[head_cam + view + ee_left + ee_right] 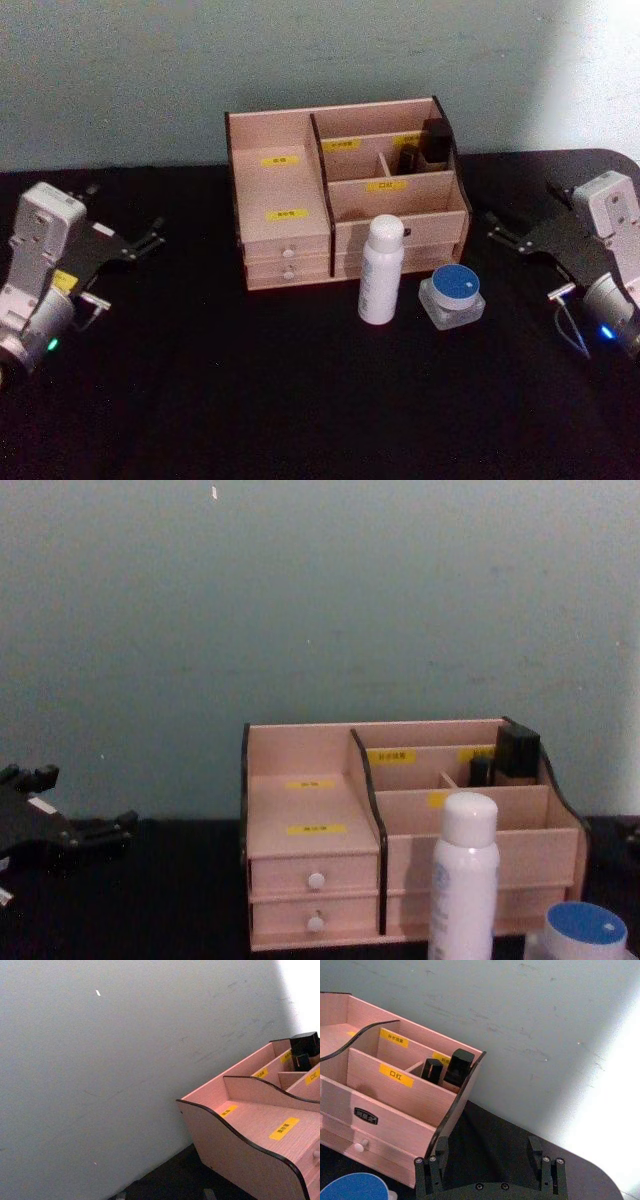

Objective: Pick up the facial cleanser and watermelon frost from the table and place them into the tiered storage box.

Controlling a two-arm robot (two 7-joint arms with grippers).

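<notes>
A tall white bottle (381,270) (463,880), which I take for the facial cleanser, stands upright just in front of the tiered storage box (280,195) (310,855) (240,1160) (395,1105). To its right sits a squat clear jar with a blue lid (452,293) (585,930) (352,1187), which I take for the watermelon frost. My left gripper (155,236) (85,810) hovers open at the far left, well away from both. Far out on the other side, my right gripper (492,226) (487,1147) is open, pointing towards the box's right wall.
Two dark objects (430,140) (455,1067) (515,750) stand in the box's back right compartments. The black table (300,400) has free room in front. A grey-green wall (300,50) rises close behind the box.
</notes>
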